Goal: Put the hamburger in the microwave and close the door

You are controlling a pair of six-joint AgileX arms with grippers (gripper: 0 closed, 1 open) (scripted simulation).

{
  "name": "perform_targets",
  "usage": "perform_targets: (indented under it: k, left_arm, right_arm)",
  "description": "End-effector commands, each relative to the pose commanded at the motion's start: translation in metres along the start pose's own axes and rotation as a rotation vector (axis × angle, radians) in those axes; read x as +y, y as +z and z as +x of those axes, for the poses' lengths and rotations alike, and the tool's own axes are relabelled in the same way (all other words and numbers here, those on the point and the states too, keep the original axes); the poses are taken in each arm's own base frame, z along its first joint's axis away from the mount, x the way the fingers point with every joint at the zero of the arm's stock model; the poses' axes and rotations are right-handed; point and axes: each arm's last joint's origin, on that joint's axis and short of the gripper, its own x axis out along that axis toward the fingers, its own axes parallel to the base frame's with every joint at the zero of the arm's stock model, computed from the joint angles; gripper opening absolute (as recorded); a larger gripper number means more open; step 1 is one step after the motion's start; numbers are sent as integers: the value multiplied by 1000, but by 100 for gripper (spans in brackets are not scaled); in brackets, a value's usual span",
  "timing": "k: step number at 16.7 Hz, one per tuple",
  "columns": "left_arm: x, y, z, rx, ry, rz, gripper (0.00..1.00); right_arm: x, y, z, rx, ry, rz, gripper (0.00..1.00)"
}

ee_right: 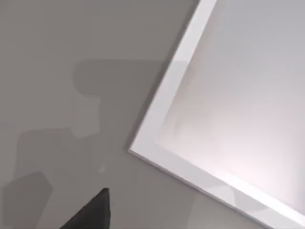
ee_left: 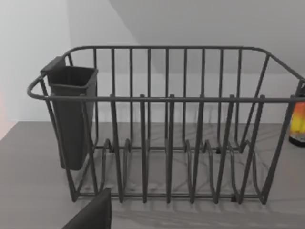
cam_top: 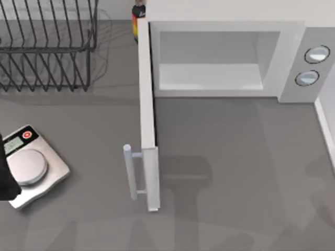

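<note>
The microwave [cam_top: 293, 57] stands at the back right, white with a grey panel bearing two round dials [cam_top: 312, 65]. Its door [cam_top: 147, 120] is swung wide open toward the table's front, with the bar handle [cam_top: 129, 172] on its left side. The cavity [cam_top: 209, 65] is lit and holds nothing. The hamburger is out of view. My left arm [cam_top: 5, 178] is at the table's left edge over a kitchen scale, and a dark part of its gripper [ee_left: 90, 214] faces the dish rack. A dark part of my right gripper [ee_right: 90, 212] hangs above the grey tabletop near a white raised border [ee_right: 162, 119].
A dark wire dish rack [cam_top: 47, 47] with a cutlery cup [ee_left: 71, 114] fills the back left. A dark bottle [cam_top: 138, 18] with a yellow-red label stands between rack and microwave. A silver kitchen scale [cam_top: 34, 167] lies at the front left. The white border [cam_top: 324, 125] runs along the right side.
</note>
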Motion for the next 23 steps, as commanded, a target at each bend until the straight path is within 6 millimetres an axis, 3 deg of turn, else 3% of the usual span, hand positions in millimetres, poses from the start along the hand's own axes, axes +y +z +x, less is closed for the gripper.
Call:
perform_targets:
  k: [4,9,18,23]
  left_arm:
    - [0,0,0,0,0,0,100]
    - [0,0,0,0,0,0,100]
    - [0,0,0,0,0,0,100]
    - [0,0,0,0,0,0,100]
  right_arm:
    - [-6,17,25,321,264,-263,100]
    - [-11,32,48,518,525,-481,100]
    - [-11,32,58,560,591,-525,100]
    - [3,10,89,552,585,-528,100]
